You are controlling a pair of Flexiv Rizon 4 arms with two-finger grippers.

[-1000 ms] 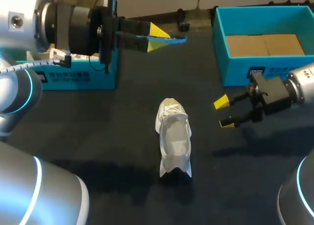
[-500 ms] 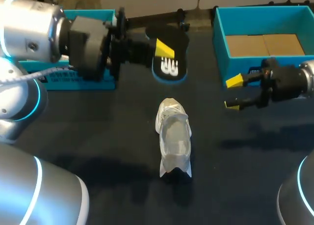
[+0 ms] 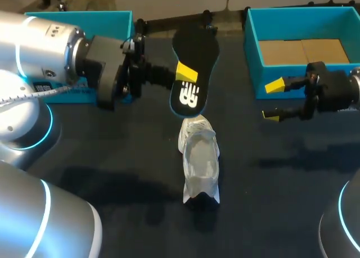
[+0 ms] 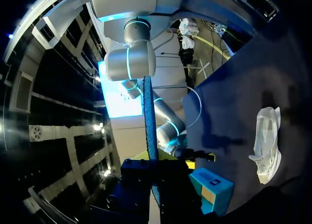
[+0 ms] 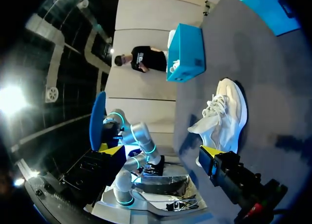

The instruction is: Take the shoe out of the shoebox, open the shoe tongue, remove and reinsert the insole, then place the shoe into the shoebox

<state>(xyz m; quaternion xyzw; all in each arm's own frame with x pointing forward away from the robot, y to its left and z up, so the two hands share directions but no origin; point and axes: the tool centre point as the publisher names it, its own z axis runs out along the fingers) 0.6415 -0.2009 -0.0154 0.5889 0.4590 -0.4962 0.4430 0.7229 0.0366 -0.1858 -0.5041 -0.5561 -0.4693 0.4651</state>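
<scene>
Two blue boxes sit at the far side of the dark desk (image 3: pixel 112 157): left box (image 3: pixel 84 16) and right shoebox (image 3: pixel 253 55), cardboard floor showing. White shoe (image 3: pixel 198 157) lies mid-desk, apart from both. Black insole (image 3: pixel 194 67) is up off the desk over the shoe's far end, left tool (image 3: pixel 185 74) clamped on it. Right tool (image 3: pixel 273 100) hovers just near of the right shoebox, fingers spread, gripping nothing.

A robotics lab, by the look of it: a silver left robot arm (image 3: pixel 39 50) and a silver right robot arm (image 3: pixel 351 89), both ringed with glowing cyan at the joints, reach over a dark matte desk (image 3: pixel 112 157). Open turquoise cardboard boxes (image 3: pixel 251 44) sit at its far edge.
</scene>
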